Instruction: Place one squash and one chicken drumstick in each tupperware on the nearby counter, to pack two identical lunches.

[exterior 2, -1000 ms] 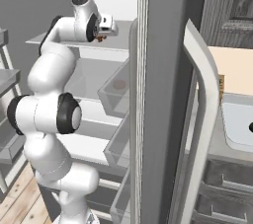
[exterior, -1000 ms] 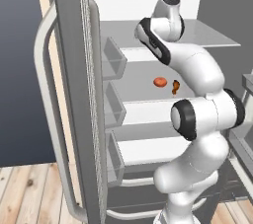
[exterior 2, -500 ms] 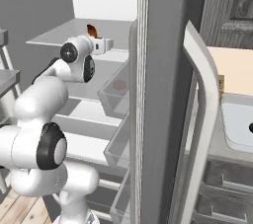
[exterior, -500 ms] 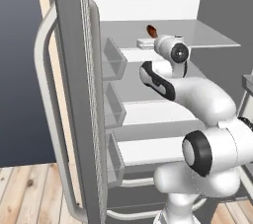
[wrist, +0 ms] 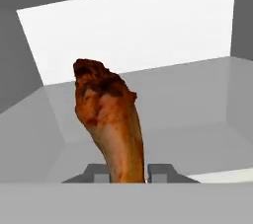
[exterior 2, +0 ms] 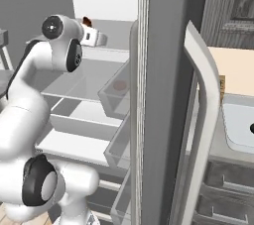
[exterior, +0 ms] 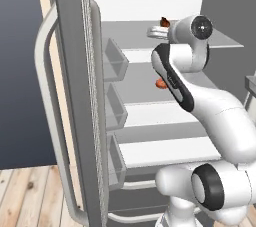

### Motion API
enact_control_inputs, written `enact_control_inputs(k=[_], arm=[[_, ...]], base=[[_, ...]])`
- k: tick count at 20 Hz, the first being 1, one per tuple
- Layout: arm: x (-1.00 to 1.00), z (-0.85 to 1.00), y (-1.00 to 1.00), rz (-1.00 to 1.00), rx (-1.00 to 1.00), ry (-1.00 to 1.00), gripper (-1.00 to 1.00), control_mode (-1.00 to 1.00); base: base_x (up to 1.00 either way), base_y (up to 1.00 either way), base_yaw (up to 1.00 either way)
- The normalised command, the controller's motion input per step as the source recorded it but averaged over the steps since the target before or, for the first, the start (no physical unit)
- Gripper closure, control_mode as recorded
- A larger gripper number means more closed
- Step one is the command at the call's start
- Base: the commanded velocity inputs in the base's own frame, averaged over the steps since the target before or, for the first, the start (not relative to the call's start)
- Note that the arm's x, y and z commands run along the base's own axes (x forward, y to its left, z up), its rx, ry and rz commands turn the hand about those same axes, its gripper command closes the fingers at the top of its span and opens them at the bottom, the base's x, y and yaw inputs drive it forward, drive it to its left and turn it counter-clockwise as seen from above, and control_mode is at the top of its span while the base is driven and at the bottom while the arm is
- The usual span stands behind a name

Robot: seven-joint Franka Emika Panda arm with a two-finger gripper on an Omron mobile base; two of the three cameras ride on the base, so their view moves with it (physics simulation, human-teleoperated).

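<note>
The end effector point(wrist: 127, 172) gripped a drumstick point(wrist: 112, 124) by its thin end, at frame centre inside the fridge point(wrist: 148, 35). Withdrawing slowly, level, probably would keep it from slipping or clipping the shelf point(exterior: 135, 36).

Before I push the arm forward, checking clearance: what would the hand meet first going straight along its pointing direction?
Probably the fridge's white back wall. The hand is shut on the chicken drumstick, whose thick end would get there first; depth is unclear.
</note>
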Motion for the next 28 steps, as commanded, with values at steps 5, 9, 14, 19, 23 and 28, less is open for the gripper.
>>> enact_control_inputs(k=[5,9,14,19,23,28], arm=[[-0.86,-0.64,0.1,0.0,-0.09,0.48,1.0,-1.0],[-0.77,-0.91,0.06,0.0,-0.23,0.04,1.0,-1.0],[-1.0,-0.06,0.0,0.0,-0.01,0.08,1.0,-1.0],[-1.0,-0.03,0.0,0.0,0.0,0.36,1.0,-1.0],[-0.92,-0.41,0.0,0.01,0.0,0.34,1.0,-1.0],[-0.22,-0.43,0.0,0.01,-0.01,0.11,1.0,1.0]], base=[[0.0,0.0,0.0],[0.0,0.0,0.0],[0.0,0.0,0.0],[0.0,0.0,0.0],[0.0,0.0,0.0],[-0.27,0.0,0.01]])
